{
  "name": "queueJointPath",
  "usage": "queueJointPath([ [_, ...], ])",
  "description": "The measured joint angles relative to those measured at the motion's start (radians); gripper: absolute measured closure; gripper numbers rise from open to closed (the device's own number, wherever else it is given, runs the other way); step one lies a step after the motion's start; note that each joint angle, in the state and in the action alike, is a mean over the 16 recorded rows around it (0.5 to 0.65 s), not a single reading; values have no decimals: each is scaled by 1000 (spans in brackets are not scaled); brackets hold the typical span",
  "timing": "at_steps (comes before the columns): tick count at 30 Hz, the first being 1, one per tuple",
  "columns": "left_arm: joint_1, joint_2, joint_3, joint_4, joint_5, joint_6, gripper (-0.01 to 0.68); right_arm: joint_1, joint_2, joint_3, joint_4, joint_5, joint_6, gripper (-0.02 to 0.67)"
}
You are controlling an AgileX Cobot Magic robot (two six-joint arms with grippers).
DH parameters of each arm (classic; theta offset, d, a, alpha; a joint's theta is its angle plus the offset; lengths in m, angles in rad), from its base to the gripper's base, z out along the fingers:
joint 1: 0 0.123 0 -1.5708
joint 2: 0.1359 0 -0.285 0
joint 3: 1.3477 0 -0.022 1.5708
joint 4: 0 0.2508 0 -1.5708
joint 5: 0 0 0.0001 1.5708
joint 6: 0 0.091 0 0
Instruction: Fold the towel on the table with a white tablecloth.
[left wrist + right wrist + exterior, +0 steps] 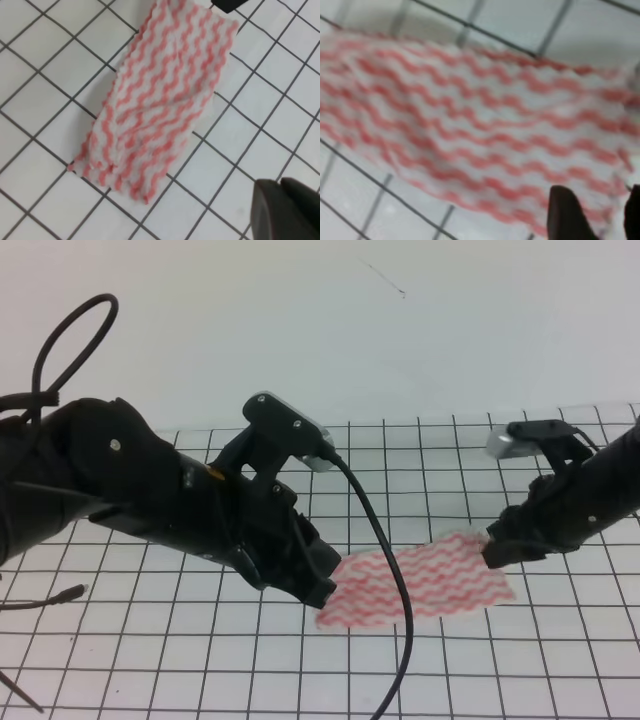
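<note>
One fold seems partly made, rest still to do | towel [425, 585] lies on the tablecloth [150, 670] between both pincers | right gripper [492, 545] over its far corner, fingers apart | left gripper [325, 597] at near end, opening cannot be told | thin soft cloth, wavy pink stripes, rumpled edge

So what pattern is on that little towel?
Red-pink wavy stripes on white; the towel shows best in the left wrist view.

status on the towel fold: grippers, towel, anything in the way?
Right gripper at the towel's far-right corner, fingers apart. Left gripper at its left end, jaws hidden. Towel bunched lengthwise on the tablecloth. Left camera cable hangs clear of the towel.
</note>
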Motion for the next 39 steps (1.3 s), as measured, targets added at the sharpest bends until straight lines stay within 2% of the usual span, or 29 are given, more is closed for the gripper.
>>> queueJointPath([
  [8, 0, 0, 0, 0, 1, -5, 673, -7, 30, -3, -148, -50, 108, 390],
  [23, 0, 0, 0, 1, -1, -6, 673, 4, 76, -3, -42, -66, 32, 401],
  [33, 1, 0, 0, 9, -3, -6, 673, 13, 78, -14, -2, -46, 4, 535],
  [39, 6, -17, 0, 49, -26, -36, 673, 59, 78, -34, 30, -15, -21, 618],
])
